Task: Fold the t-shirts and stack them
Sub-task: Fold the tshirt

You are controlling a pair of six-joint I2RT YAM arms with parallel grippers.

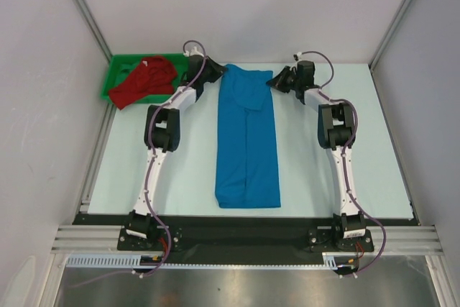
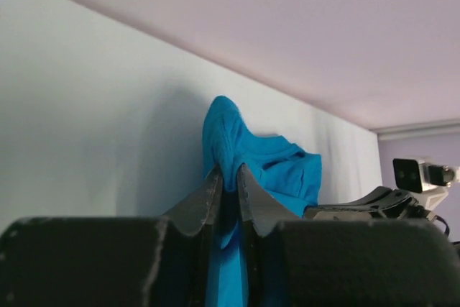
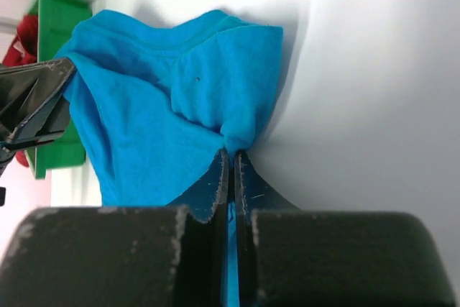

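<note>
The blue t-shirt (image 1: 248, 138) lies on the bench (image 1: 190, 177) right of the green tray (image 1: 113, 71), a long strip running from tray level toward the arm bases. The left end effector (image 1: 218, 71) and the right end effector (image 1: 276, 80) each pinch one far corner, with the cloth trailing nearward from both. The red t-shirt (image 1: 146, 79) lies heaped in the tray.

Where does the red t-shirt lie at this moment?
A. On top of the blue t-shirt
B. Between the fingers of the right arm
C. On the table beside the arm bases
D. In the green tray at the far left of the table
D: the red t-shirt lies crumpled in the green tray, apart from the blue t-shirt.
</note>
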